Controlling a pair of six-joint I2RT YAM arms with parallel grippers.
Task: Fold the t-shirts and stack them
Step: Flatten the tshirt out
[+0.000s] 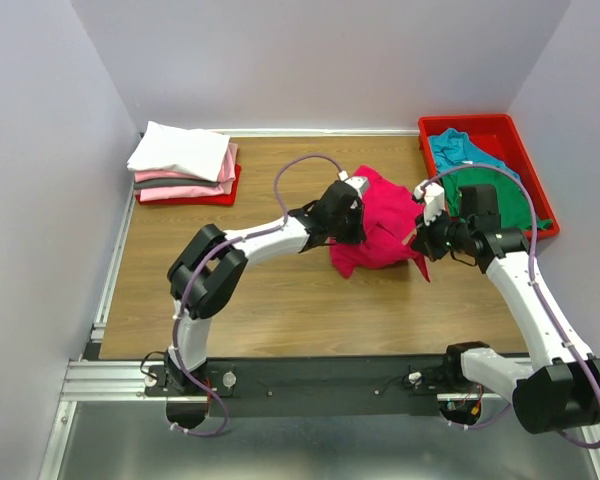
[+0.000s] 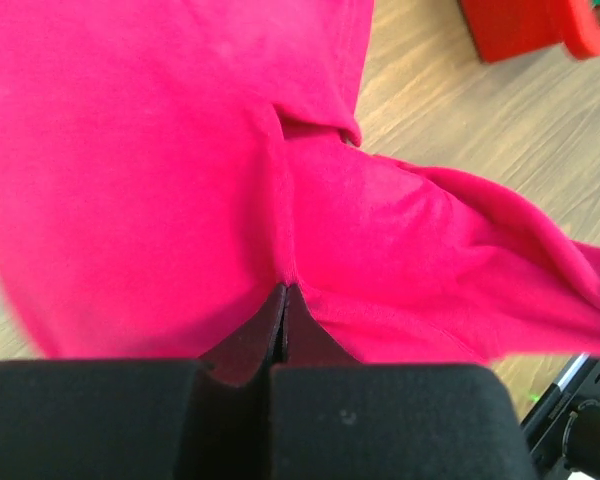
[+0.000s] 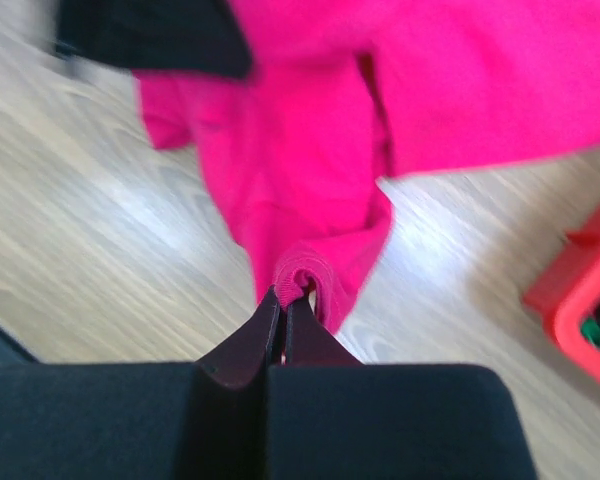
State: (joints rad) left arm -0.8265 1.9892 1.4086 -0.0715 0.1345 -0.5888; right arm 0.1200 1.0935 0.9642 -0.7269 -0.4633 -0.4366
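The crimson-pink t-shirt (image 1: pixel 380 225) lies crumpled right of centre in the top view, a soft, matte heap on the wood-grain desk (image 1: pixel 280 300), with its lower corner trailing to a point toward the lower right; both arms reach into it from either side. In the left wrist view the left fingers (image 2: pixel 268 335), dark wedge-shaped blades, are pressed together with no gap, pinching the cloth where a stitched seam and a rolled hem meet just above their tips; the fabric fills most of that frame in smooth, slightly fuzzy folds, one long sleeve-like ridge running off to the right edge. In the right wrist view the right fingers (image 3: pixel 262 340) are likewise clamped tight, gripping a small curled loop of ribbed hem at the centre of the frame, and the shirt spreads upward from there in draped creases over pale planks. A rigid red plastic tray (image 1: pixel 500 128) with raised walls sits at the upper right of the top view, holding a rumpled teal shirt (image 1: pixel 460 150) at its far end and a green shirt (image 1: pixel 515 200) nearer, partly behind the right arm. At the upper left a neat stack of folded shirts (image 1: pixel 185 165) rests on a flat red base (image 1: pixel 230 195): white on top, then grey and pale pink layers with squared edges.
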